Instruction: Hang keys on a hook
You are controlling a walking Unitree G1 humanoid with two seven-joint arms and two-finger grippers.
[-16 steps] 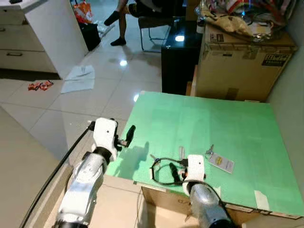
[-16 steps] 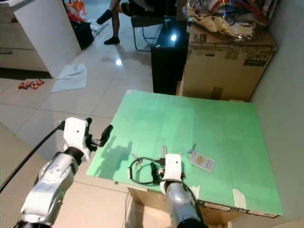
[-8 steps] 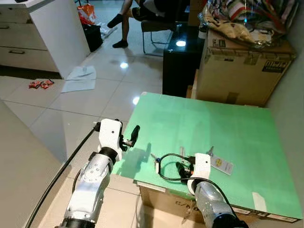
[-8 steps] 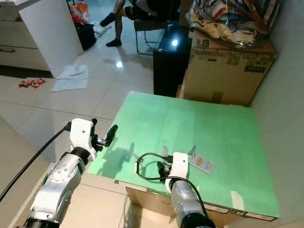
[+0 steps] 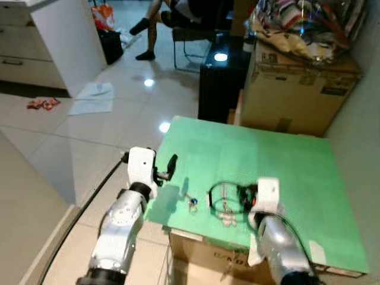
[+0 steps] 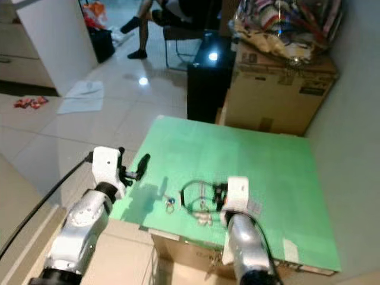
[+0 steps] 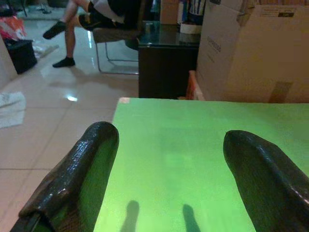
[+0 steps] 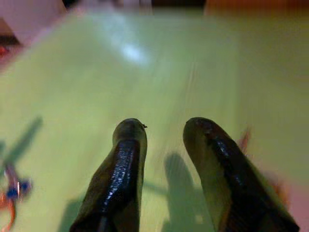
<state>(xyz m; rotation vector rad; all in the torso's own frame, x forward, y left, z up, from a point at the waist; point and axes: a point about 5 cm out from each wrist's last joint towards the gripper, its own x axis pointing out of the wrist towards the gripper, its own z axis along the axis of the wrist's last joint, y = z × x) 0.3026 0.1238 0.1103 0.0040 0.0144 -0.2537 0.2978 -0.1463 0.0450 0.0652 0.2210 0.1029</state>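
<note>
Keys (image 5: 191, 200): at 9 o'clock of your right gripper (image 8: 164, 133), nearer than left.
Right gripper: fingers parted, empty.

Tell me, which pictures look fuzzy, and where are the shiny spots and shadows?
Right wrist view: smeared and fuzzy, even the right gripper fingers. Left wrist view: sharp; two finger shadows on the green table. Left eye view: slightly blurred near the right arm, with lamp glare on the floor.
</note>
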